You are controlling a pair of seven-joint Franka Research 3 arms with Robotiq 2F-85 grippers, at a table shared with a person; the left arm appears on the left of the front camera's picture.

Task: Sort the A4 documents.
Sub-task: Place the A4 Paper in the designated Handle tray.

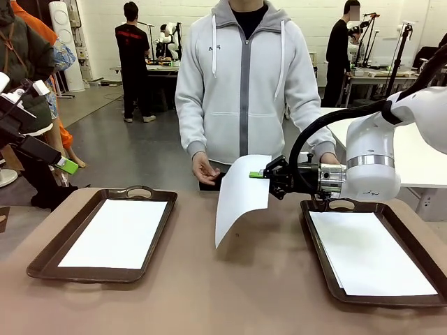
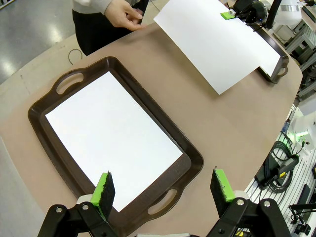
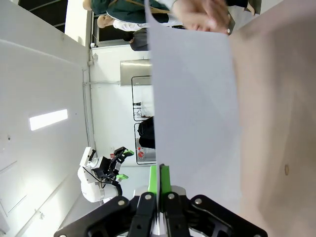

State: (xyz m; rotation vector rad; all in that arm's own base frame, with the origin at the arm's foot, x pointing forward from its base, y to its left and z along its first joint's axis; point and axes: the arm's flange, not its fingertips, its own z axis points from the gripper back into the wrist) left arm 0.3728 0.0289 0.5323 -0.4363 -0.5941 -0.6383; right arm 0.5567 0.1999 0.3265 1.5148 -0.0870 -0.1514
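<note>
One A4 document (image 1: 241, 192) is held clamped in the right gripper (image 1: 260, 174) above the tabletop (image 1: 230, 293), probably to be laid in the right tray (image 1: 314, 241); the left gripper (image 2: 163, 190) is spread apart.

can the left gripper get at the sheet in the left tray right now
Probably yes. The left gripper hangs open above the left tray, its sheet lies bare, and the right gripper holds its paper well aside.
</note>
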